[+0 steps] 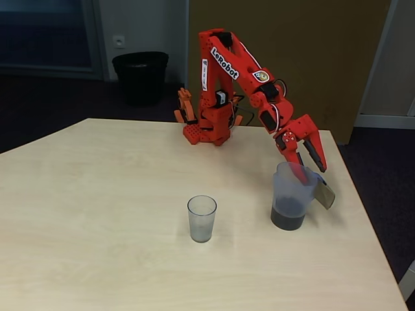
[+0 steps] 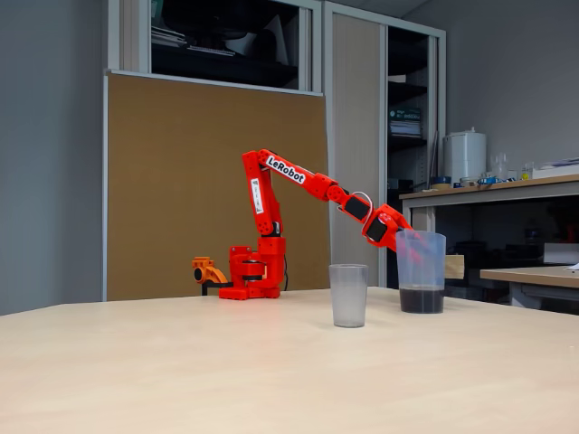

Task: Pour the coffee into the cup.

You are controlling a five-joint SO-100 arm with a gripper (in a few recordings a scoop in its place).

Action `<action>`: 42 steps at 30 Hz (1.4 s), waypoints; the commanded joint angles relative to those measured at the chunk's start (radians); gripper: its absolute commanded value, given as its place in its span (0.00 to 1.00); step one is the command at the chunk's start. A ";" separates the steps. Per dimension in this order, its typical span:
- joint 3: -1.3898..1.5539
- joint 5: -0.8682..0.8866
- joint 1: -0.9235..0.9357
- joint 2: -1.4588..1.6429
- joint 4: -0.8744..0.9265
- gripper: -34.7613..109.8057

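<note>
In a fixed view, the red arm [image 1: 230,78] reached down toward 4 o'clock, its gripper [image 1: 310,170] spread at the jug's [image 1: 293,194] rim, one finger behind the jug, one by the grey handle [image 1: 325,193]. The coffee [image 1: 287,212] sat low in the jug. The cup [image 1: 201,219] stood at the jug's 9 o'clock, apart, on the pale table [image 1: 97,214]. In another fixed view, cup [image 2: 348,295] stood near the jug [image 2: 422,271], coffee [image 2: 422,299] at the bottom; gripper [image 2: 398,237] half hidden behind the jug.
</note>
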 commanded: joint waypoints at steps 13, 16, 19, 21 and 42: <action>-0.117 -0.014 0.000 -0.149 -0.066 0.37; -0.133 -0.029 0.008 -0.178 -0.075 0.37; -0.156 -0.038 0.014 -0.193 -0.071 0.36; -0.170 -0.046 0.018 -0.201 -0.063 0.36; -0.199 -0.207 0.058 -0.250 -0.094 0.36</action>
